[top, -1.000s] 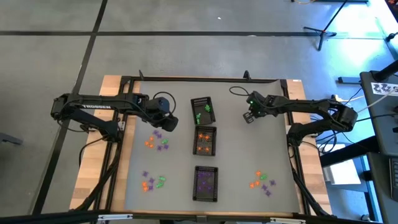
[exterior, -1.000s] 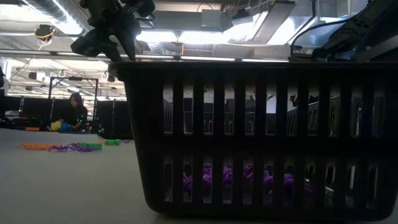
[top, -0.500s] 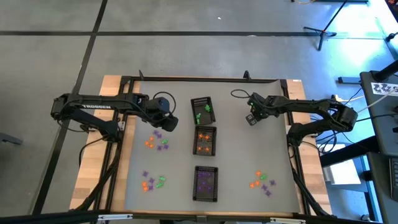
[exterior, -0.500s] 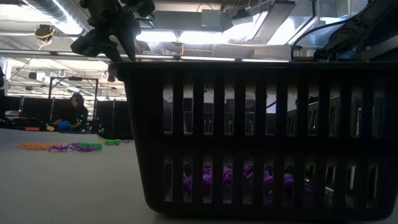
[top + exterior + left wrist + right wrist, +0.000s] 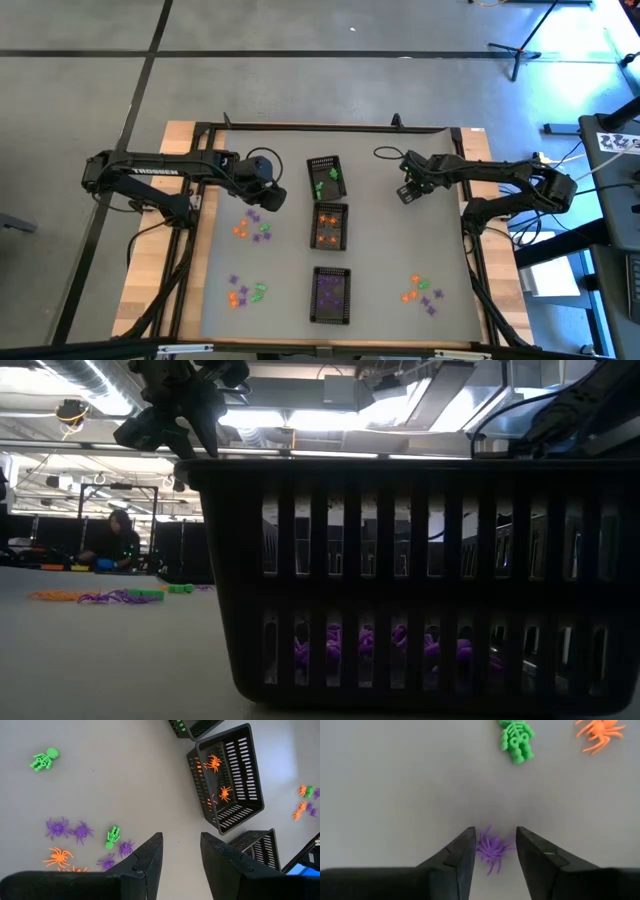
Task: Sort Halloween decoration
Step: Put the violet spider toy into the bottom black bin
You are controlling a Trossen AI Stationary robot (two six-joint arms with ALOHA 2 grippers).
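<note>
Right wrist view: the right claw [image 5: 492,852] stands open, and a purple spider [image 5: 492,849] lies loose on the surface [image 5: 395,780] between its fingers [image 5: 462,855]. For a good grip, I think it should keep the spider centred, go low and close slowly. The left claw [image 5: 181,855], also open and empty, hovers over other trinkets [image 5: 70,830].

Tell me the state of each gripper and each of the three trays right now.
Left gripper: open, empty.
Right gripper: open, a purple spider lying loose between its fingers.
Back tray: holds green pieces.
Middle tray: holds orange spiders.
Front tray: holds purple pieces.
</note>
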